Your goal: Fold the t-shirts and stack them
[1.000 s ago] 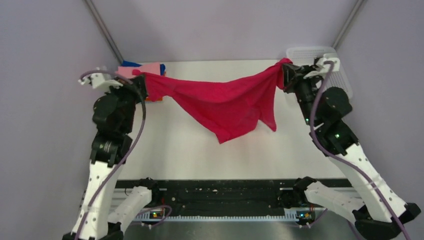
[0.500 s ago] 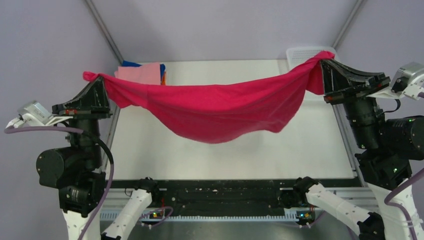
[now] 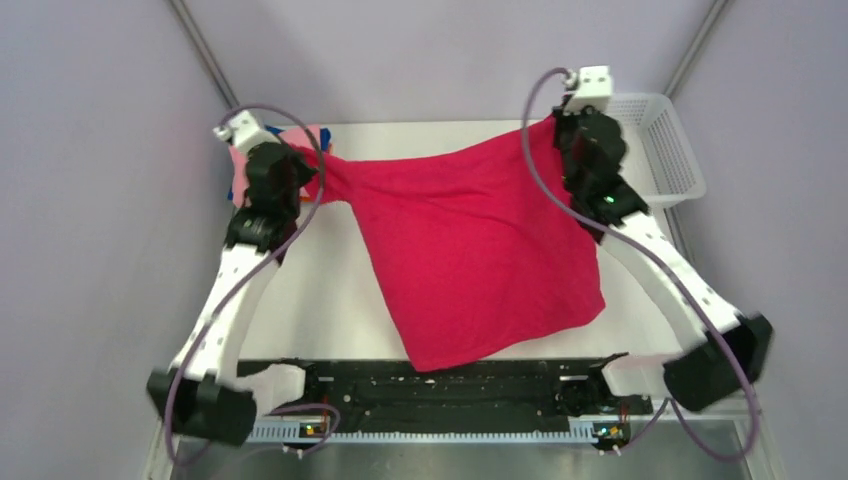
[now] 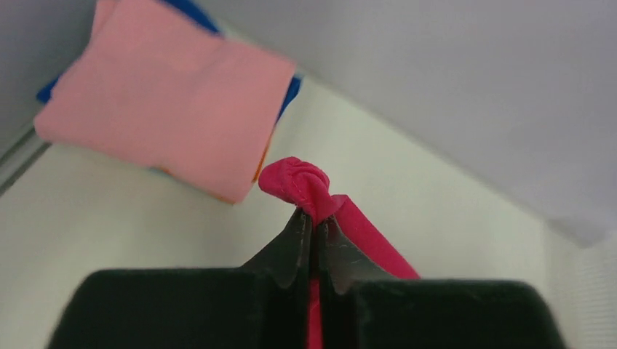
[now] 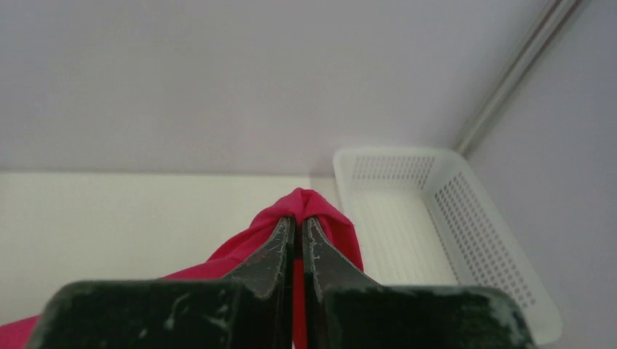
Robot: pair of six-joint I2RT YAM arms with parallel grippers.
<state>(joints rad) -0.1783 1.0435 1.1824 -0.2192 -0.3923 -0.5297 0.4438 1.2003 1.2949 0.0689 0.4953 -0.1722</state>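
The crimson-red t-shirt [image 3: 470,250] is spread out between my two grippers; its body reaches down to the table's near edge. My left gripper [image 3: 318,170] is shut on its left corner, a bunched knot of red cloth [image 4: 302,185] in the left wrist view. My right gripper [image 3: 545,130] is shut on its right corner, red cloth [image 5: 309,211] pinched between the fingers. A folded stack with light pink on top [image 4: 171,102], blue and orange edges under it, lies at the table's far left, just beyond my left gripper [image 4: 314,218].
The white mesh basket [image 3: 665,150] stands at the far right corner, right of my right gripper [image 5: 299,222]; it also shows in the right wrist view [image 5: 436,218]. The purple walls close in at the back and sides. A black rail runs along the near edge [image 3: 450,385].
Both arms have swung forward and down from a raised, wide hold. The red shirt, earlier sagging in the air between them, now hangs spread out over the table.
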